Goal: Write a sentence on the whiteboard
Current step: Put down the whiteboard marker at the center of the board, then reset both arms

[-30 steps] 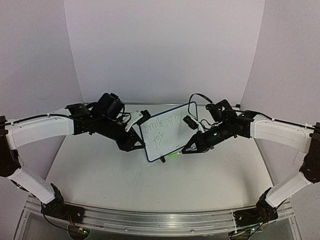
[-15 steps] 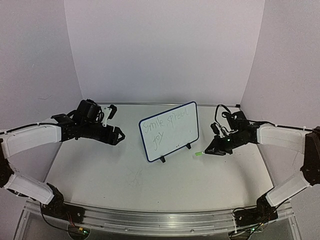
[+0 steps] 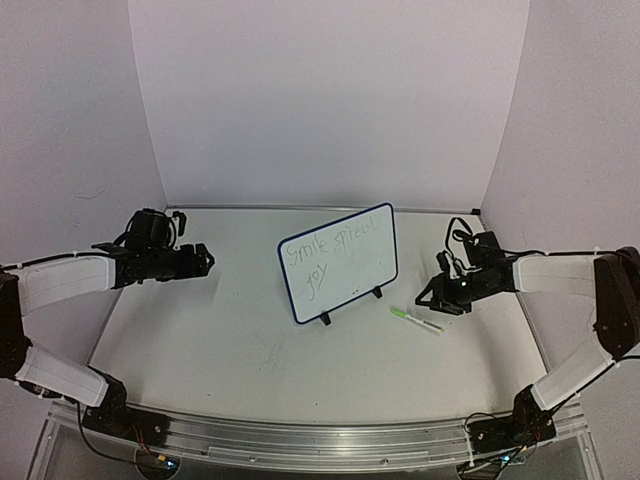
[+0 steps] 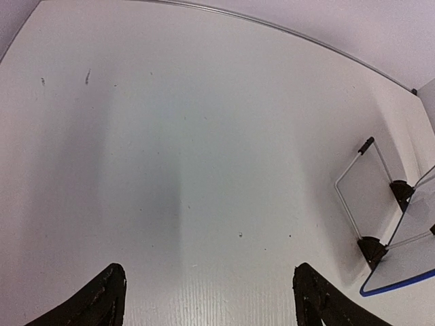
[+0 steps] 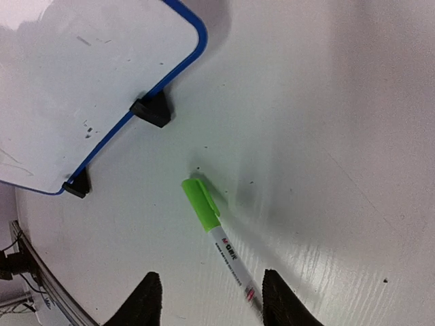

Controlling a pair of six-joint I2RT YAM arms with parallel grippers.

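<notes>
The whiteboard (image 3: 340, 262) stands upright on its two black feet in the middle of the table, blue-framed, with the sentence (image 3: 325, 252) in thin green handwriting on two lines. Its back and stand show at the right edge of the left wrist view (image 4: 401, 265), and its lower corner in the right wrist view (image 5: 81, 88). A white marker with a green cap (image 3: 416, 320) (image 5: 216, 234) lies flat on the table to the board's right. My right gripper (image 3: 432, 300) (image 5: 207, 299) is open just over the marker's white end, not holding it. My left gripper (image 3: 205, 262) (image 4: 207, 299) is open and empty, far left of the board.
White walls enclose the table at the back and on both sides. A metal rail (image 3: 300, 440) runs along the near edge, with both arm bases mounted on it. Faint scuff marks (image 4: 87, 76) dot the table surface at the far left.
Both arms have drawn back from the whiteboard toward the sides. The right gripper opened and let the marker go onto the table. The left gripper released the board, which stands alone.
</notes>
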